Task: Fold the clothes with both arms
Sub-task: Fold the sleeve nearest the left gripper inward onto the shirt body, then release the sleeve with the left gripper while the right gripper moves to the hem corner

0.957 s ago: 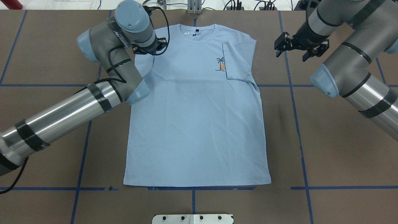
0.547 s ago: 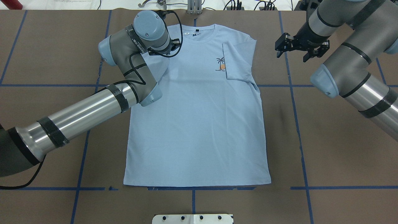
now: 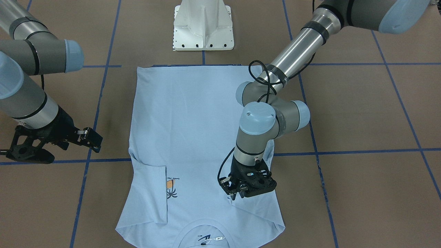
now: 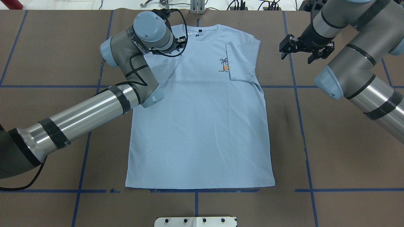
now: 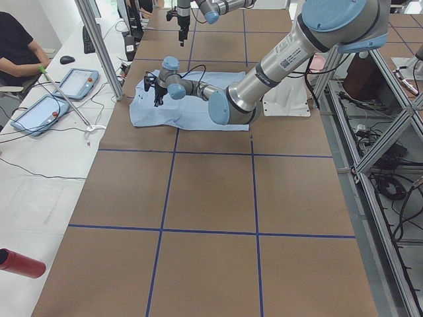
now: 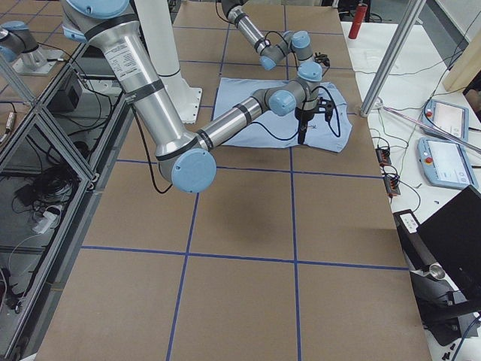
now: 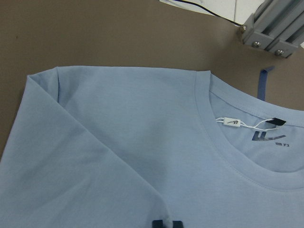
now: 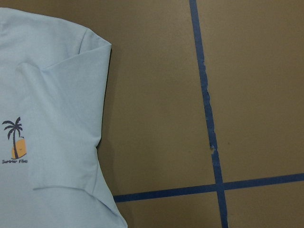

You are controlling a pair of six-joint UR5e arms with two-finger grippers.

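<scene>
The T-shirt [image 4: 202, 132] lies flat in the middle of the table, front side up. Its long way runs from near to far. The bottom hem [image 4: 199, 186] is on the near side, by the robot. The collar [image 4: 200, 30] is on the far side, and its little white tag [image 7: 232, 122] shows inside it.

On the left, the left arm [image 4: 82, 116] reaches over the shirt. The left gripper [image 3: 237, 195] points down, and its fingers are opening to let go of the cloth of the left sleeve [image 4: 162, 67]. That sleeve is pulled in over the shirt and makes a slanted fold.

Just right of the middle is the palm tree print [image 4: 224, 65]. The right sleeve [image 4: 241, 64] is folded in flat, and its edge lies just beside the print.

Further right, the right gripper [image 4: 298, 52] hangs over bare table, near the shirt's right shoulder. Its fingers are spread wide and it holds nothing.

The table [image 4: 331, 142] is brown, with blue tape lines [image 4: 347, 190] that make big squares. The robot's white base [image 3: 203, 26] stands at the near edge.

Beyond the table's far side is a white desk [image 5: 39, 172] with flat screens [image 5: 79, 82] and a red bottle [image 5: 20, 263]. A person [image 5: 16, 46] sits there.
</scene>
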